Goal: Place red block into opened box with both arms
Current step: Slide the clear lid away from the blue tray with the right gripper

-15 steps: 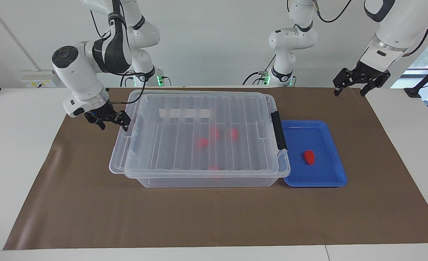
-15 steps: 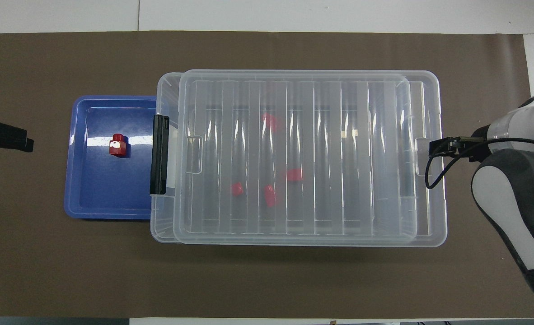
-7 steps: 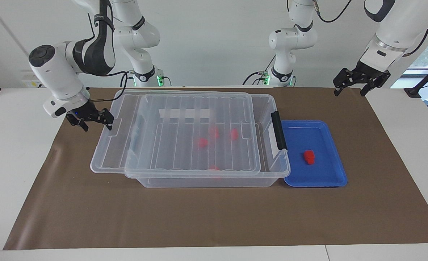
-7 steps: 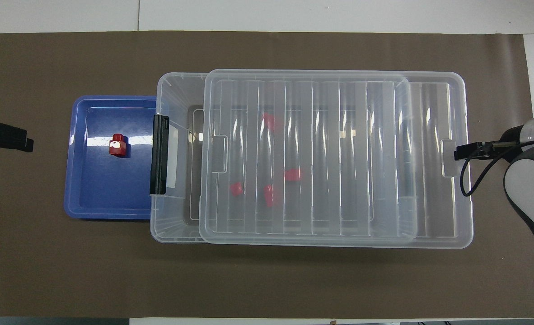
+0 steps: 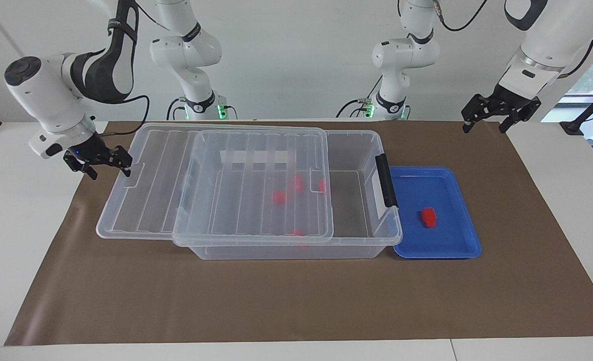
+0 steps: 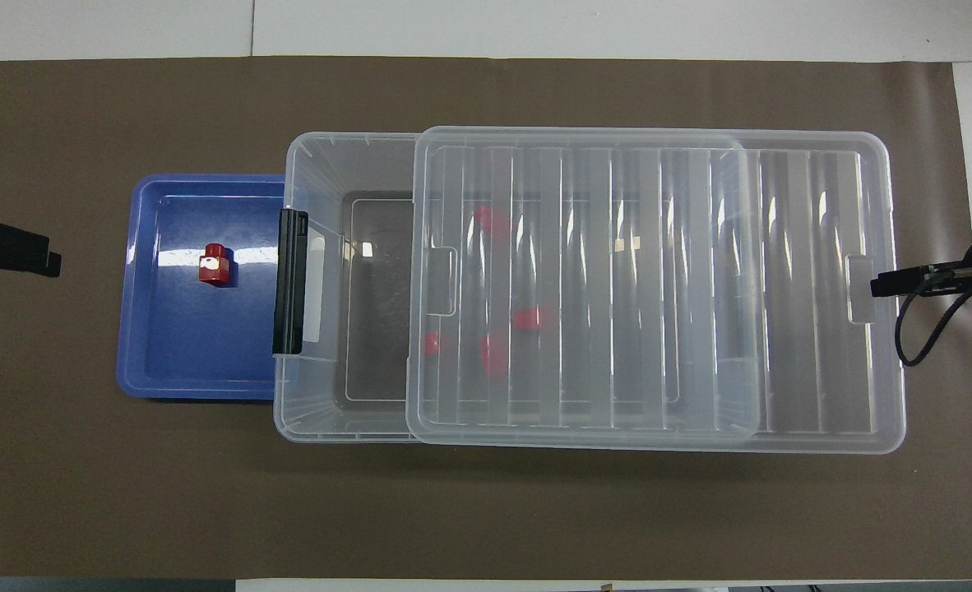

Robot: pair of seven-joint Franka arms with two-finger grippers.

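Note:
A red block (image 5: 429, 217) (image 6: 214, 267) lies in the blue tray (image 5: 457, 245) (image 6: 173, 362) beside the box's black-handle end. The clear box (image 5: 389, 235) (image 6: 305, 156) holds several more red blocks (image 5: 278, 197) (image 6: 527, 318). Its ribbed lid (image 5: 146, 200) (image 6: 790, 288) lies slid partway off toward the right arm's end, leaving the handle end uncovered. My right gripper (image 5: 110, 169) (image 6: 885, 282) is at the lid's end tab, its jaws spread and one fingertip touching the tab. My left gripper (image 5: 483, 128) (image 6: 17, 251) waits open above the mat's left edge, apart from the tray.
A brown mat (image 5: 296, 301) covers the table under the box and tray. My two white arms (image 5: 196, 50) (image 5: 402, 55) with green-lit bases stand at the robots' edge of the table.
My right gripper has drawn back toward its own end of the table, and the lid has slid with it, uncovering more of the box. The left arm has not moved.

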